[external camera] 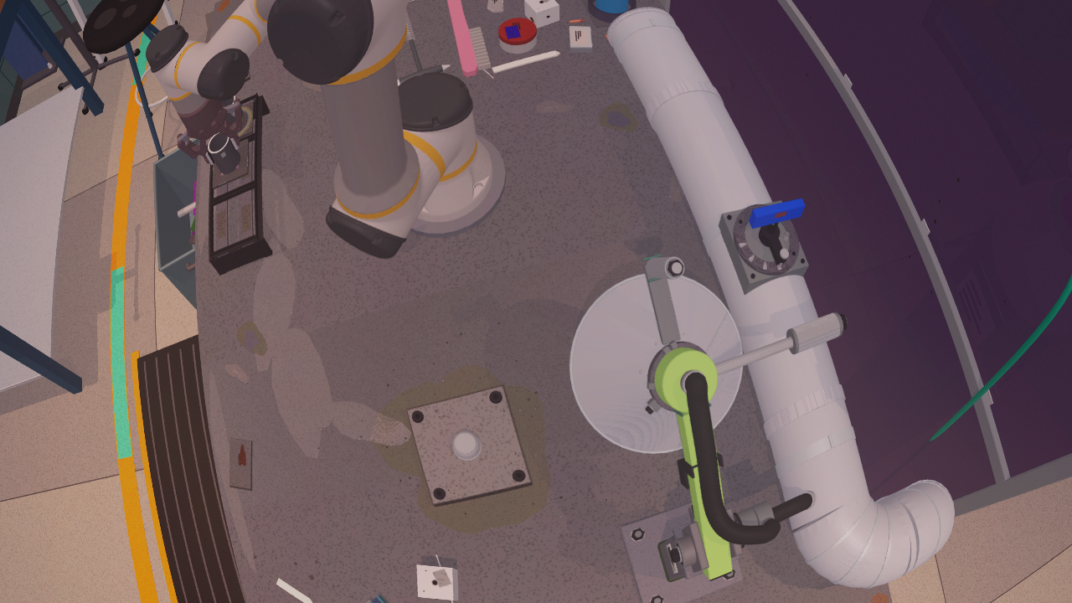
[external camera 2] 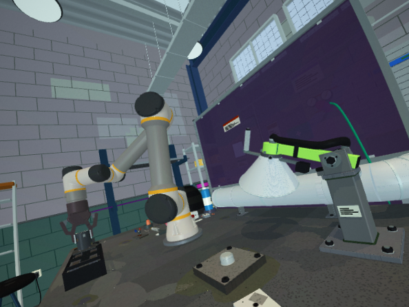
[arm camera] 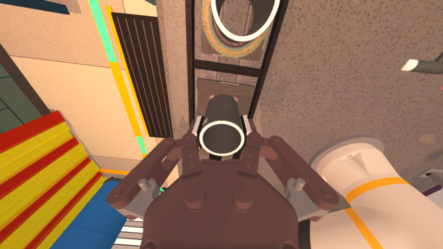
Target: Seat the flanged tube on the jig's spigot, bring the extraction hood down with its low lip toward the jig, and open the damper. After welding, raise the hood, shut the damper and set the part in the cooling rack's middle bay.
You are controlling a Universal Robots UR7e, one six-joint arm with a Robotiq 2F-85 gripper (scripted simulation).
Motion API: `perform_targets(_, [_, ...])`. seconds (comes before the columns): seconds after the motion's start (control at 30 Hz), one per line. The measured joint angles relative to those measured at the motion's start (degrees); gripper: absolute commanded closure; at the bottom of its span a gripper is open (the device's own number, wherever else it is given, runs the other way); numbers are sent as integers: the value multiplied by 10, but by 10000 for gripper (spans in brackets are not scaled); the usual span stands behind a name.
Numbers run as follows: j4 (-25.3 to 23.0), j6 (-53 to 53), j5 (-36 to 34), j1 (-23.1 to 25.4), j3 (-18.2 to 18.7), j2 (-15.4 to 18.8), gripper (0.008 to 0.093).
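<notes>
The flanged tube is a dark cylinder with a white rim, standing upright over the black cooling rack at the table's left edge. It hangs over the rack's middle bay. Another ringed tube sits in the bay beyond. The jig plate with its pale spigot stands bare mid-table. The white conical hood is raised on its green arm. The damper's blue handle sits on the duct. My gripper is closed around the tube.
A grey bin stands just left of the rack. The large white duct runs along the purple screen. My arm's base stands to the right of the rack. A floor grate lies off the table's left edge. Small tools litter the far side.
</notes>
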Motion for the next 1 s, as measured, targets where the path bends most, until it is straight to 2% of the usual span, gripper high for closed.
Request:
perform_targets(0.5, [-28,0,0,0,13,15,934])
perform_targets(1.0, [-31,0,0,0,14,16,934])
